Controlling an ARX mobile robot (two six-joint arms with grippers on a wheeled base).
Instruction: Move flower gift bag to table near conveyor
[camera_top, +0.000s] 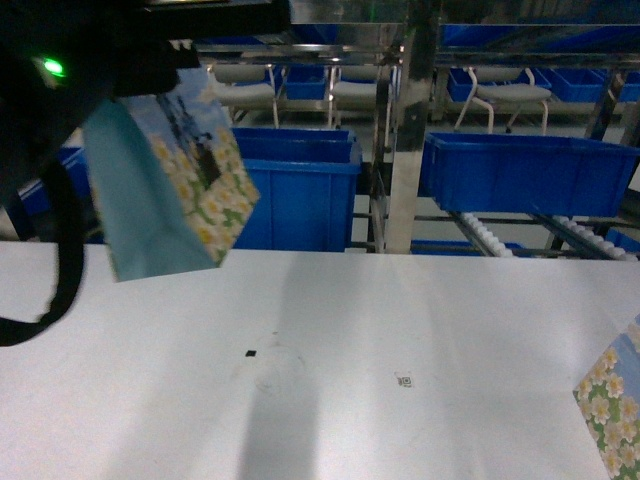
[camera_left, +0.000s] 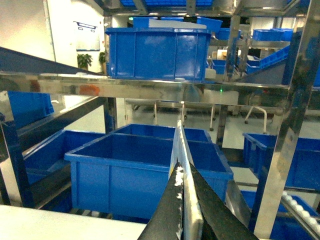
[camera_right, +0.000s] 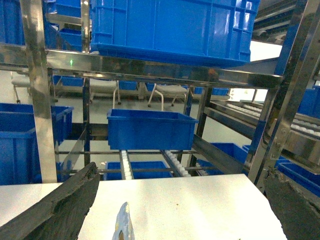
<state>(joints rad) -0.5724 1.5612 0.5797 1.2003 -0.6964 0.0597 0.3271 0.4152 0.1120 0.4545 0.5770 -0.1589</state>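
Observation:
A flower gift bag (camera_top: 170, 185), teal-sided with white and yellow blossoms, hangs tilted above the white table's (camera_top: 420, 310) far left edge. My left gripper (camera_left: 184, 167) is shut on its thin upper edge (camera_left: 180, 142); in the head view that arm is a dark mass at the top left. A second flowered bag (camera_top: 612, 405) lies at the table's right front edge, and its tip (camera_right: 122, 227) shows between the fingers of my open right gripper (camera_right: 181, 172), which holds nothing. The conveyor (camera_top: 490, 238) of white rollers slopes down behind the table.
Large blue bins (camera_top: 300, 185) (camera_top: 525, 170) sit in the steel rack behind the table, with shiny uprights (camera_top: 405, 130) between them. More roller lanes (camera_right: 172, 160) and a blue bin (camera_right: 150, 127) show past the table's far edge. Small dark specks (camera_top: 250, 352) mark the tabletop.

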